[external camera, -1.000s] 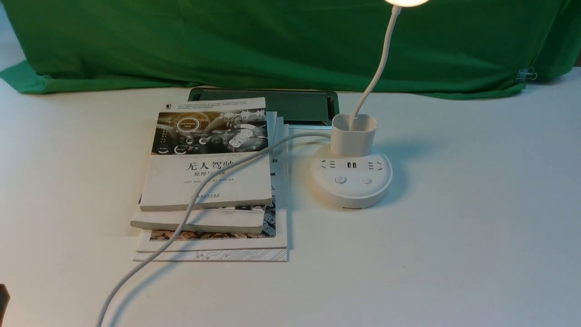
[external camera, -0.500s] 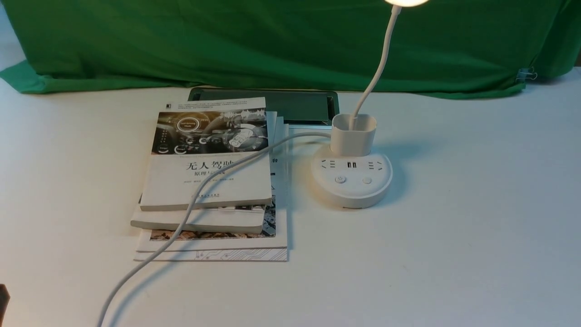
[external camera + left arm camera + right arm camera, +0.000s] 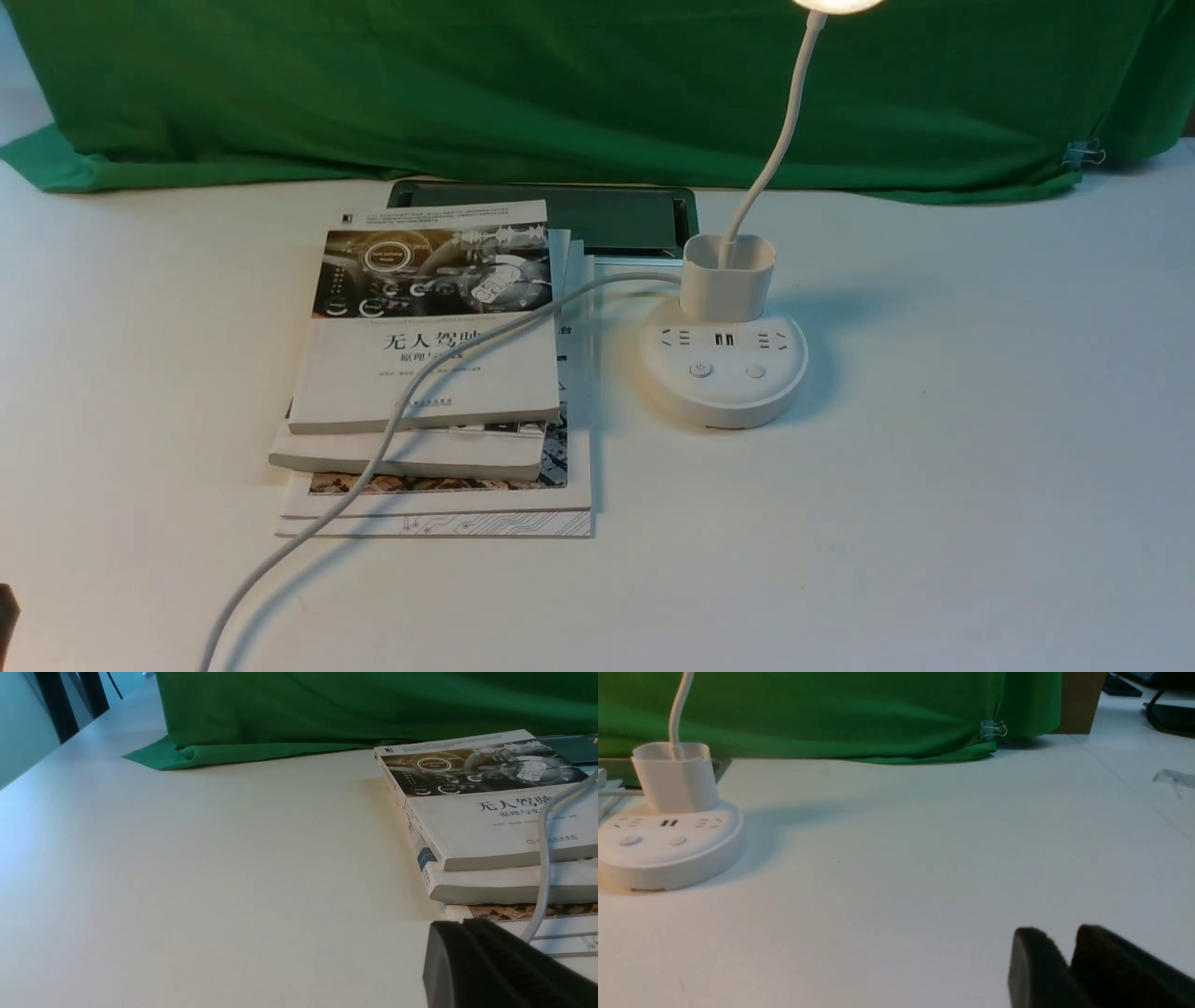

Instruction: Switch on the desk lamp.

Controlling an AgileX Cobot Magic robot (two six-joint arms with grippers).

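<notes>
The white desk lamp stands right of centre in the front view, with its round puck base (image 3: pixel 724 378), square cup (image 3: pixel 726 275) and thin gooseneck (image 3: pixel 780 140). Its round head (image 3: pixel 837 4) glows at the top edge. Two buttons (image 3: pixel 699 371) sit on the front of the base. The white cord (image 3: pixel 392 425) runs over the books toward the front left. The base also shows in the right wrist view (image 3: pixel 668 851). My left gripper (image 3: pixel 460 926) is shut and empty, low beside the books. My right gripper (image 3: pixel 1066 938) is partly open and empty, well to the right of the lamp.
A stack of books (image 3: pixel 429 373) lies left of the lamp, with a dark flat tablet-like slab (image 3: pixel 607 219) behind it. A green cloth (image 3: pixel 560 84) hangs along the back, held by a binder clip (image 3: pixel 1083 152). A dark sliver (image 3: pixel 5 616) shows at the front left edge.
</notes>
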